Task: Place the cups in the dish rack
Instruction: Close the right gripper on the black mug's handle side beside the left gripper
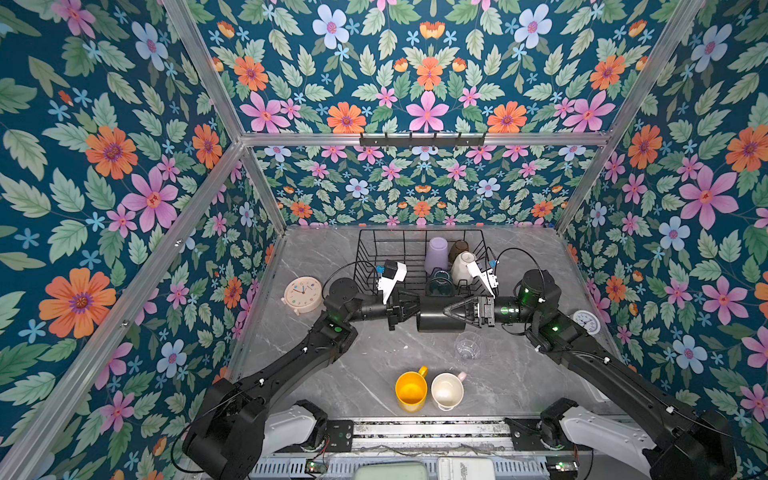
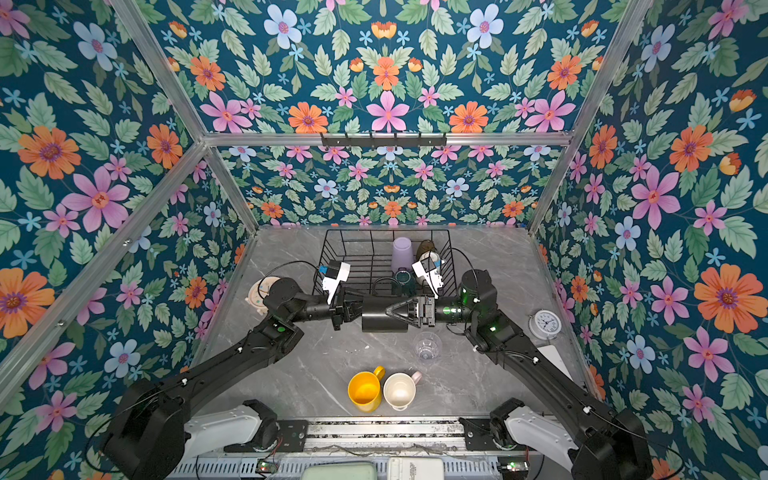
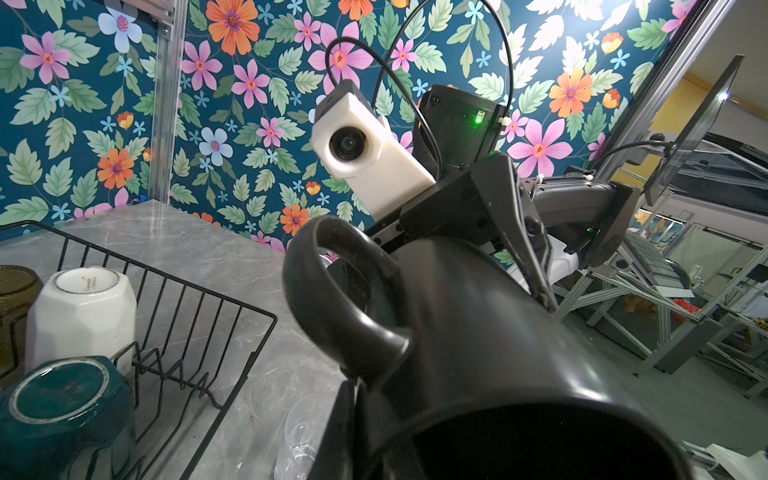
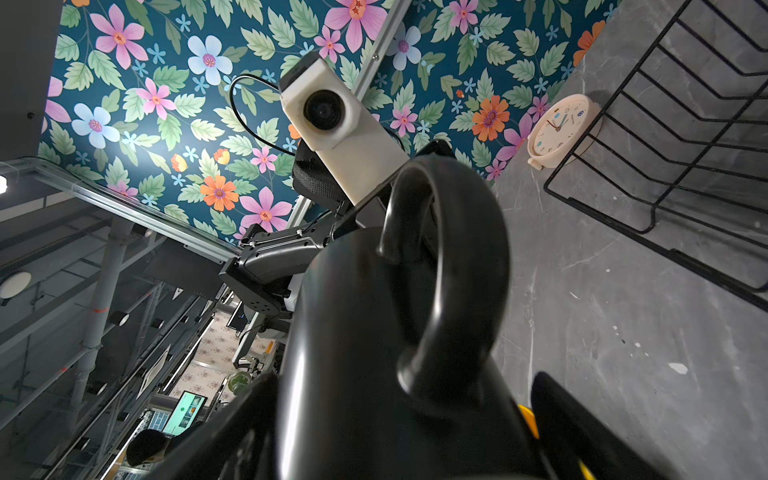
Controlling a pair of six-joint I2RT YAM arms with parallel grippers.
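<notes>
Near edge: yellow mug (image 1: 410, 390) and cream mug (image 1: 447, 390), upright, side by side, not yet loaded. Just beyond, to the right: clear glass (image 1: 468, 345) on the table, also waiting.

Mid-table, lifted off the surface: black mug (image 1: 438, 318) lying sideways between the two arms. Left gripper (image 1: 411, 311) clenched on the rim at the mouth end. Right gripper (image 1: 449, 311) spread wide around the base end. Gap visible between one finger and the mug wall in the right wrist view, so not gripping yet. Judged as a hand-over, left to right (direction a guess).

Next move calls for a firm close on the body before any release at the rim, then a turn mouth-down.

Far side: dish rack (image 1: 365, 249), four cups mouth-down in its right half: green mug (image 1: 440, 284) nearest, then white mug (image 1: 462, 268), lilac tumbler (image 1: 436, 254), brown tumbler (image 1: 458, 249). Room left in the left half.

Surface: grey marbled table (image 1: 332, 374), hard and smooth. Pink clock (image 1: 302, 294) left of the rack, white clock (image 1: 587, 322) at the right edge. Floral wallpaper all round, with a black hook rail (image 1: 422, 140) on the far wall.
</notes>
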